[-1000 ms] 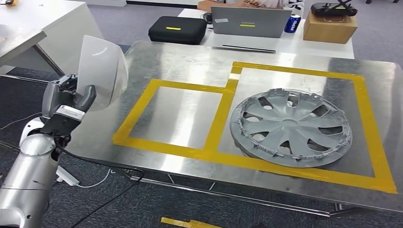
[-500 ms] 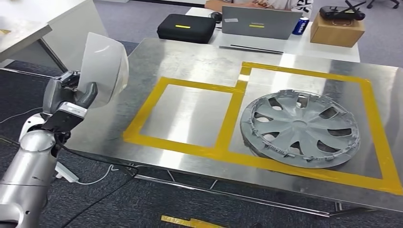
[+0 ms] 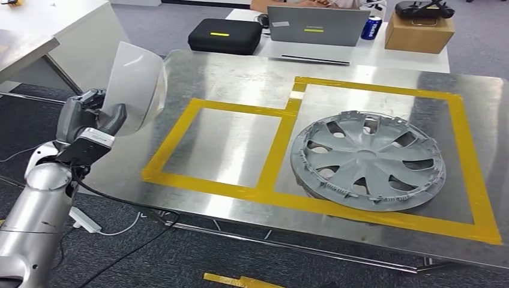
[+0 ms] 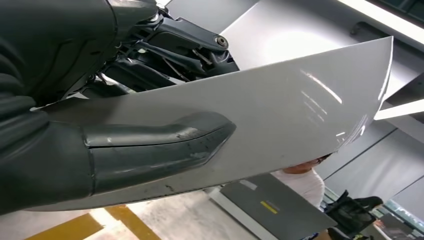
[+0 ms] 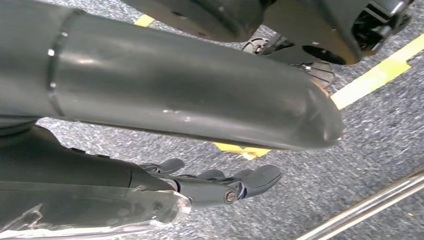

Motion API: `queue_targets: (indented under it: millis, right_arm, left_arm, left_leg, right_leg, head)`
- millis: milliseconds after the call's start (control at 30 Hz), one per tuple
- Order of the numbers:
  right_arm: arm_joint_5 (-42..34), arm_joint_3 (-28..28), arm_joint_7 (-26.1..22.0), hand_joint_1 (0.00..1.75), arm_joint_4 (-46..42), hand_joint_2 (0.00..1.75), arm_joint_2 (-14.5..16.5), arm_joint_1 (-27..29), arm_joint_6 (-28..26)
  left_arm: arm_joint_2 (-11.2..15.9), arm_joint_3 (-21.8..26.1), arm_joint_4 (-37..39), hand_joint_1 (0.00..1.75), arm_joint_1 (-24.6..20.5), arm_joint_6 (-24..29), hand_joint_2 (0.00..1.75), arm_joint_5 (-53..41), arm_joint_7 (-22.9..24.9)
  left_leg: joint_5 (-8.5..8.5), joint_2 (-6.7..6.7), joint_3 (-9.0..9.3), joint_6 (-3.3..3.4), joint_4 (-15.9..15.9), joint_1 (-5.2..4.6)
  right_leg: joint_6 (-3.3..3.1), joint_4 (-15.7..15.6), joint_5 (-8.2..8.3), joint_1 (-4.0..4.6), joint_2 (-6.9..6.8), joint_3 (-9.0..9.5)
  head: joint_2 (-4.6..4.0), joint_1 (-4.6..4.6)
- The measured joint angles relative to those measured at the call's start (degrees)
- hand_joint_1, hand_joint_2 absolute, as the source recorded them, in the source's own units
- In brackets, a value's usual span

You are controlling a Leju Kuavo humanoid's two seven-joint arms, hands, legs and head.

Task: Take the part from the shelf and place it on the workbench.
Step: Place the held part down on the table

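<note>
1. The left hand (image 3: 90,123) grips the white curved part (image 3: 137,84), held upright just over the counter's (image 3: 240,75) left edge: fetched, not yet set down.
2. The yellow-taped square (image 3: 219,147) likely awaits it, beside the hubcap (image 3: 367,161).
3. The right hand (image 5: 220,185) hangs with its fingers apart, holding nothing.

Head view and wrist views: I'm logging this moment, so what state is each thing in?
White curved part: held upright off the table's left edge.
Left hand: grips the part, thumb across its face.
Right hand: hangs above the carpet, fingers extended, holding nothing.
Hubcap: lying in the right taped square.
Left taped square: nothing in it.
Laptop: open.
</note>
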Motion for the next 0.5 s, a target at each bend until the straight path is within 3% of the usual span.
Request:
queue_targets:
  millis: [67,100,133,167,233,267,333,400,467,500]
  right_arm:
    - [-0.04,0.11,0.0,0.0,-0.01,0.0,-0.02,0.01,0.08]
    - [-0.06,0.16,0.0,0.0,-0.01,0.0,-0.02,0.03,0.13]
    - [-0.08,0.18,0.01,0.0,-0.02,0.0,-0.02,0.03,0.15]
    - [-0.1,0.2,0.01,0.0,-0.03,0.0,-0.02,0.0,0.18]
    - [-0.13,0.23,0.02,0.0,-0.1,0.0,-0.02,-0.09,0.26]
    - [-0.15,0.25,0.02,0.0,-0.15,0.0,-0.02,-0.13,0.29]
    - [-0.21,0.27,0.08,0.0,-0.22,0.0,-0.02,-0.16,0.33]
    - [-0.26,0.29,0.16,0.0,-0.27,0.0,-0.04,-0.15,0.37]
    - [-0.26,0.31,0.21,0.0,-0.34,0.0,-0.09,-0.17,0.39]
    - [-0.26,0.32,0.24,0.0,-0.38,0.0,-0.12,-0.18,0.4]
  left_arm:
    - [0.07,-0.06,0.22,1.75,-0.22,-0.62,1.75,-0.07,-0.09]
    - [0.07,-0.13,0.33,1.75,-0.17,-0.96,1.75,-0.13,-0.12]
    - [0.05,-0.25,0.41,1.75,-0.12,-1.31,1.75,-0.19,-0.12]
    - [0.02,-0.42,0.46,1.75,-0.11,-1.67,1.75,-0.27,-0.12]
    - [-0.08,-0.94,0.48,1.75,-0.32,-2.26,1.75,-0.36,-0.13]
    - [-0.16,-1.24,0.46,1.75,-0.51,-2.52,1.75,-0.39,-0.13]
    - [-0.32,-1.84,0.39,1.75,-0.82,-2.99,1.75,-0.42,-0.13]
    - [-0.45,-2.4,0.23,1.75,-0.95,-3.43,1.75,-0.45,-0.11]
    - [-0.55,-2.88,-0.02,1.75,-1.23,-3.8,1.75,-0.48,-0.05]
    - [-0.62,-3.09,-0.11,1.75,-1.49,-3.93,1.75,-0.51,0.04]
  left_leg:
    - [-3.06,0.0,-3.31,-0.13,6.99,0.02]
    - [-3.57,0.0,-4.49,-0.13,9.32,0.02]
    - [-2.97,0.0,-4.78,-0.06,9.74,0.02]
    - [-1.4,0.0,-4.06,0.07,8.12,0.02]
    - [2.41,0.0,-0.83,0.48,1.47,-0.05]
    - [3.45,0.0,0.67,0.7,-1.67,-0.13]
    - [3.63,-0.01,1.84,1.07,-4.46,-0.37]
    - [3.72,-0.01,1.87,1.58,-4.92,-0.34]
    - [3.98,0.01,2.07,2.18,-5.32,-0.1]
    - [4.06,0.03,2.15,2.41,-5.43,0.02]
  right_leg:
    - [-0.24,0.03,-0.06,0.1,-0.06,0.01]
    - [-0.28,0.07,-0.09,0.15,-0.07,0.01]
    - [-0.3,0.13,-0.11,0.19,-0.06,0.01]
    - [-0.3,0.2,-0.14,0.22,-0.03,0.04]
    - [-0.17,0.32,-0.24,0.3,0.02,0.12]
    - [-0.02,0.42,-0.28,0.4,0.04,0.06]
    - [0.47,0.5,-0.2,0.5,0.03,-0.23]
    - [1.11,0.47,-0.16,0.41,-0.02,-0.54]
    - [1.74,2.3,-1.53,0.31,-0.06,-1.48]
    - [2.0,4.98,-3.06,0.22,-0.08,-2.77]
  head:
    - [0.0,0.01]
    - [0.0,0.01]
    - [0.0,0.01]
    - [0.0,0.02]
    - [0.0,0.02]
    - [0.0,0.03]
    - [0.0,0.07]
    - [0.0,0.07]
    - [0.0,0.23]
    - [0.0,0.31]
